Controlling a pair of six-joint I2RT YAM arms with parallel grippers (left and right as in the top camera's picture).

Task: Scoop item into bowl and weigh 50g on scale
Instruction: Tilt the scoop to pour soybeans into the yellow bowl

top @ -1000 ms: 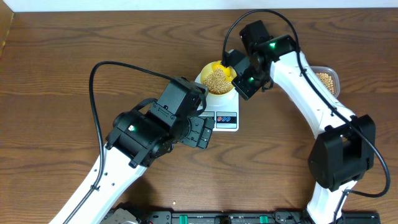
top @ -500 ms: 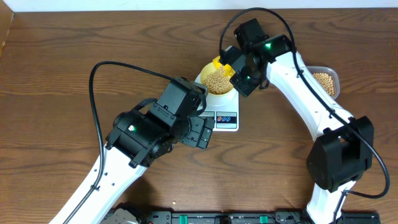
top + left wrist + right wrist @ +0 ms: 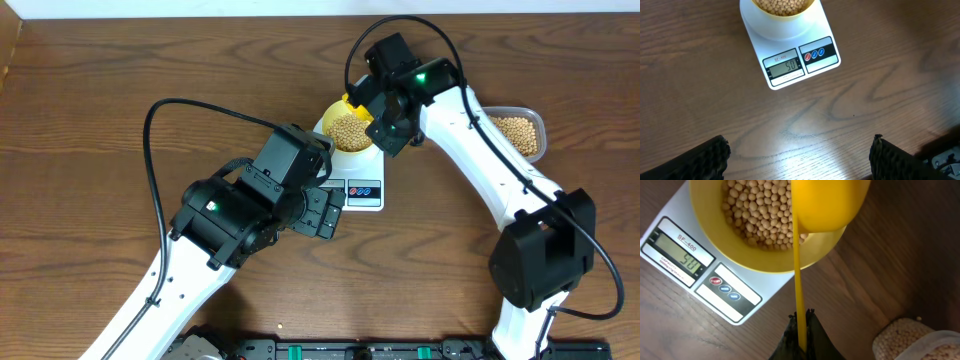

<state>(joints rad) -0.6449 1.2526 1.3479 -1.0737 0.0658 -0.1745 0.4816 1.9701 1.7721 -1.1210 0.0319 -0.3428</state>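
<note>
brown wooden desk [image 3: 90, 90] carries everything; left jaws hang wide apart and empty above bare desk just near of the scale [image 3: 790, 42]; right jaws are pinched tight on the thin handle of the yellow scoop [image 3: 830, 205]; the white scale's display reads 50; a clear tub [image 3: 541, 118] sits far right; the pale-yellow bowl [image 3: 757, 264] stands on the scale's far end, the scoop's cup over its rim; tan beans [image 3: 755, 210] lie in the bowl.

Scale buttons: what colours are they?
One red and two blue buttons on the scale, clearest in the right wrist view.
</note>
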